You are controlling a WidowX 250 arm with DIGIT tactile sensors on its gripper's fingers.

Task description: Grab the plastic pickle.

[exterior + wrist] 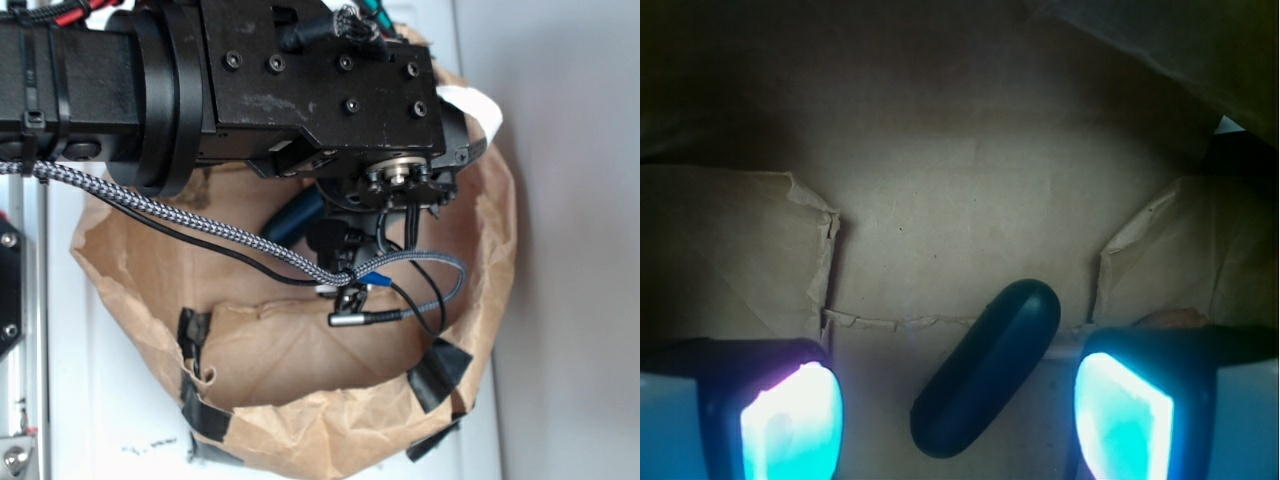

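**Pincer spread wide over the pickle inside a paper bag**

Two views are given. In the exterior view, the black arm [250, 80] is seen reaching in from the left across the top of the picture, with its wrist hung over a brown paper bag [300, 420]. The bag's rim is rolled down and patched with strips of black tape [440, 375]. A braided grey cable [150, 210] and a thin black wire are draped from the arm across the bag's mouth. Just beside the wrist, on the side toward the arm, one rounded end of the pickle [295, 218] can be made out as a dark, glossy shape; the rest is hidden by the wrist. The fingers themselves are hidden in this view.

In the wrist view, the pincer [955, 415] is seen released, its two fingers held well apart. One glowing cyan pad [795, 425] sits at the lower left and the other at the lower right. The pickle [987, 367] lies between them on the creased paper floor of the bag, touching neither pad. It is tilted on a diagonal, its near end closer to the middle of the gap and its far end angled toward the right-hand finger. Beyond the fingertips, folded paper walls rise on both sides. A small orange-brown patch [1170, 320] shows just past the right-hand finger; what it is cannot be told.
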